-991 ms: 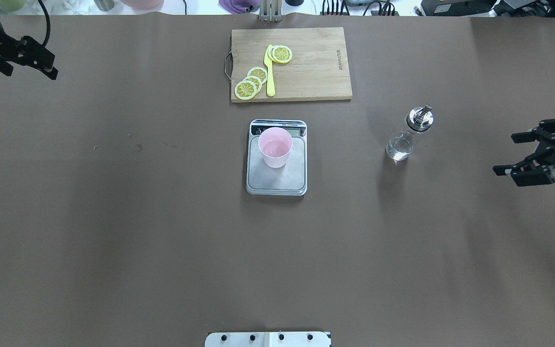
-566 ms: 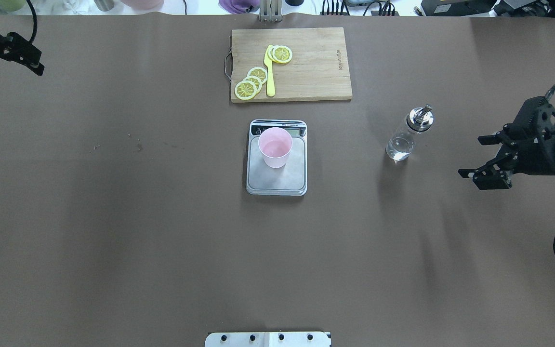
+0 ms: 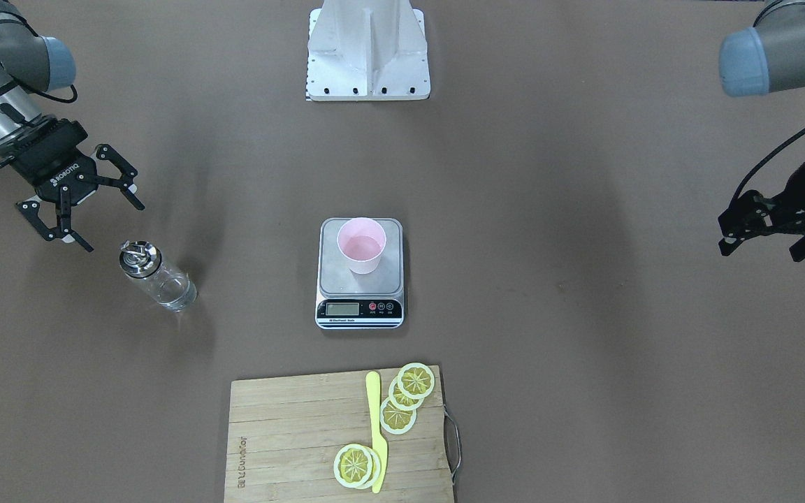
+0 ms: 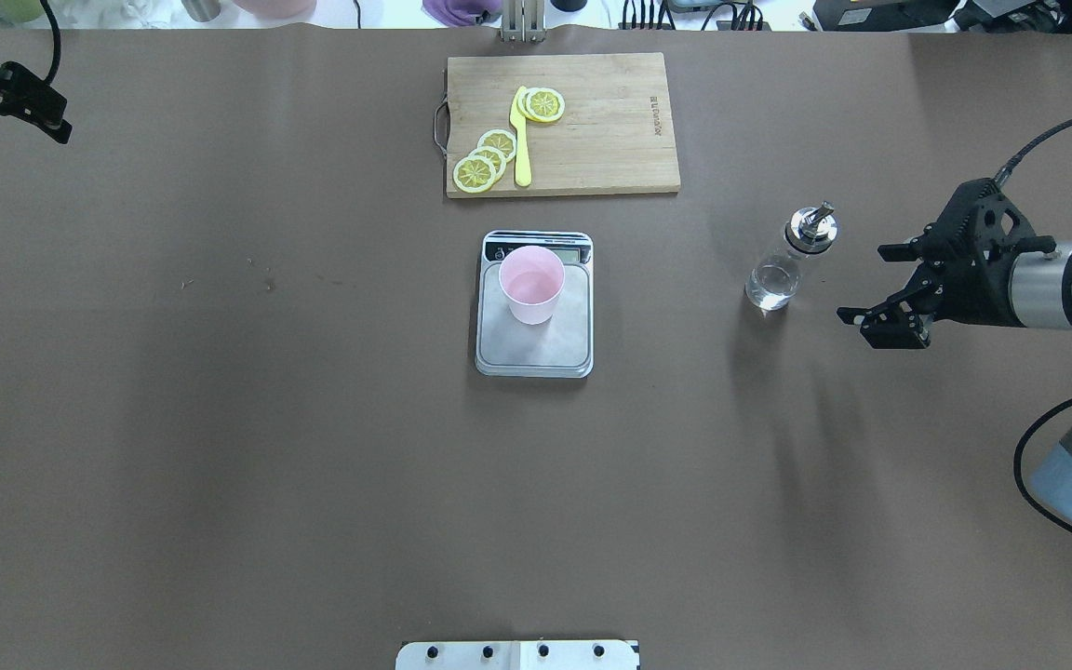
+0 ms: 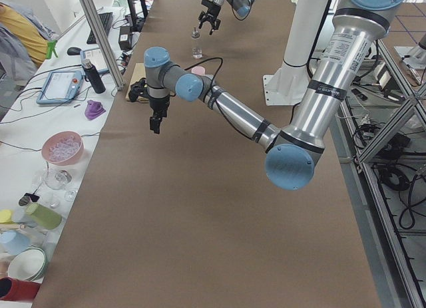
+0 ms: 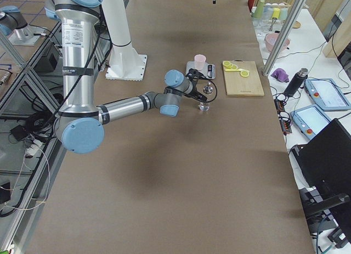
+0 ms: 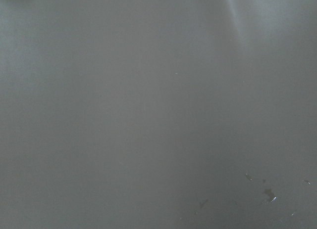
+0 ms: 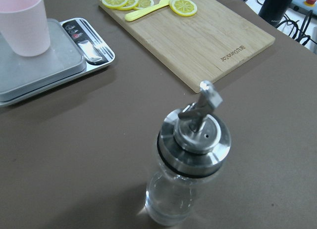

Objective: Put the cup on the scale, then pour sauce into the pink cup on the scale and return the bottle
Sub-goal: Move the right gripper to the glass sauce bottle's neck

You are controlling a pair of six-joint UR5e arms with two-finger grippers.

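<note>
1. Left tool (image 3: 764, 244): at the far-left edge of the brown surface (image 4: 220, 419), raised off it. Its fingers stand spread and carry nothing. It is well apart from every task item. Its wrist camera shows only plain surface with a few small specks.

2. Cutting board (image 4: 610, 130): wooden, lying flat at the far middle of the surface. Lemon slices (image 4: 489, 158) lie on its left part in 2 groups, with a yellow knife (image 4: 522, 149) between them.

3. Scale (image 4: 536, 349): lying flat at the centre of the surface, just on the near side of the board and apart from it. Its display strip faces the board.

4. Cup (image 4: 531, 284): pink, upright, standing on the platform of the scale towards the display end. In the overhead view its rim overlaps the display strip. The near half of the platform is bare.

5. Bottle (image 4: 783, 265): clear glass with a silver pour-spout cap, standing upright on the surface to the right of the scale and well apart from it. Nothing touches it.

6. Right tool (image 4: 864, 285): just to the right of the bottle, at about its height, with the fingers spread wide and pointing towards it. It holds nothing, and a visible gap separates the fingertips from the glass. Its wrist camera looks down on the bottle's cap, with the scale, cup and board behind.
</note>
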